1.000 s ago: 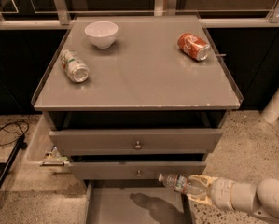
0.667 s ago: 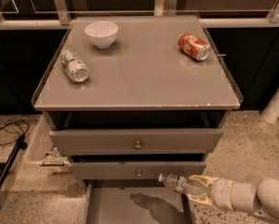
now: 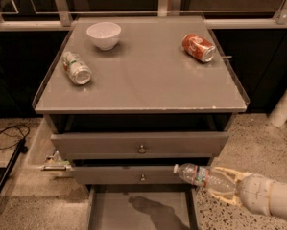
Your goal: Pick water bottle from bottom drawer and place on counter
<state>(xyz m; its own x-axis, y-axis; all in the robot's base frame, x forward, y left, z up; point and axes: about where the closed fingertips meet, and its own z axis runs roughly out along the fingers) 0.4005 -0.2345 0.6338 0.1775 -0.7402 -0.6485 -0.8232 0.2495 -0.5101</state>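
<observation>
The water bottle is clear with a white cap and a red and white label band. It lies sideways in my gripper, cap pointing left, held above the right side of the open bottom drawer. The gripper's pale fingers are shut around the bottle's body. My white arm comes in from the lower right. The counter is the grey glossy top of the cabinet, well above the bottle.
On the counter stand a white bowl at the back left, a silver-green can lying at the left and an orange-red soda can lying at the back right. Two upper drawers with knobs are shut. A black cable lies on the floor at left.
</observation>
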